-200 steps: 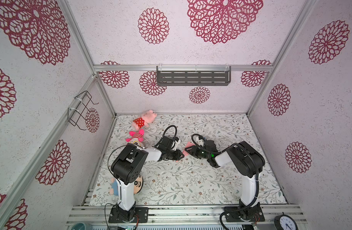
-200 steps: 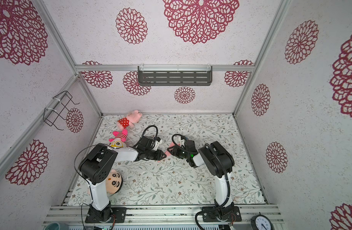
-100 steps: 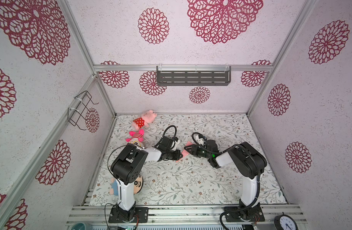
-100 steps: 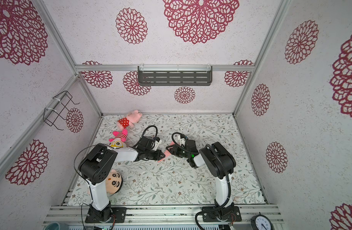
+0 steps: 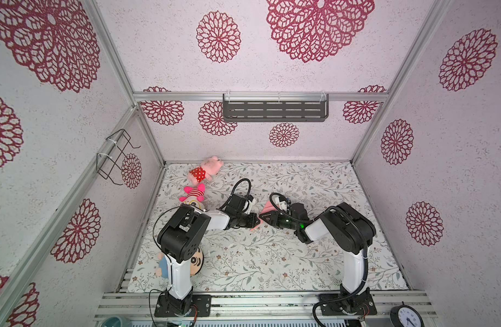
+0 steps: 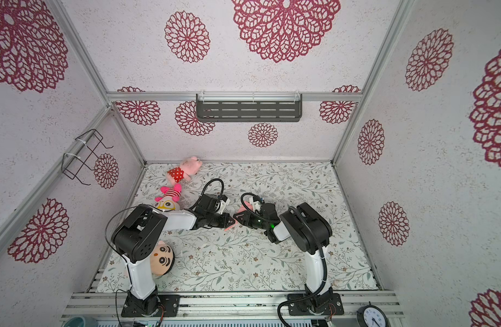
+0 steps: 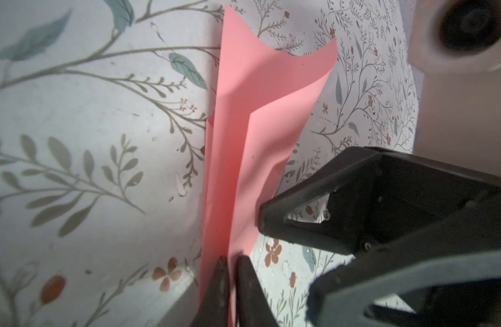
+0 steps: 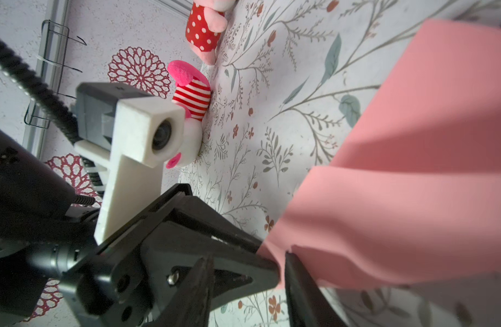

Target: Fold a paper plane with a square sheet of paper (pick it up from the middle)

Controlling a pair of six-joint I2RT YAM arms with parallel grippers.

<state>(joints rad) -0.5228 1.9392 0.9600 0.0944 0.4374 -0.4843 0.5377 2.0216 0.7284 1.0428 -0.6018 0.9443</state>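
Your two arms meet nose to nose mid-frame over the tabletop (image 5: 243, 263), the folded square sheet of paper (image 7: 243, 147) between them.
Left fingers (image 7: 229, 286) pinch its crease end, the fold running straight away from them; right fingers (image 8: 246, 280) part-open around its edge.

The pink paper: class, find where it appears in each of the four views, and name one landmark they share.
Top view: the paper shows between the two gripper tips, mid-mat.
Other top view: same spot, paper mostly hidden by the arms.
Left wrist: folded strip up the centre, pinched by the left gripper.
Right wrist: fills the right side, beside the right gripper.
Shared landmark: the floral mat, in all four.
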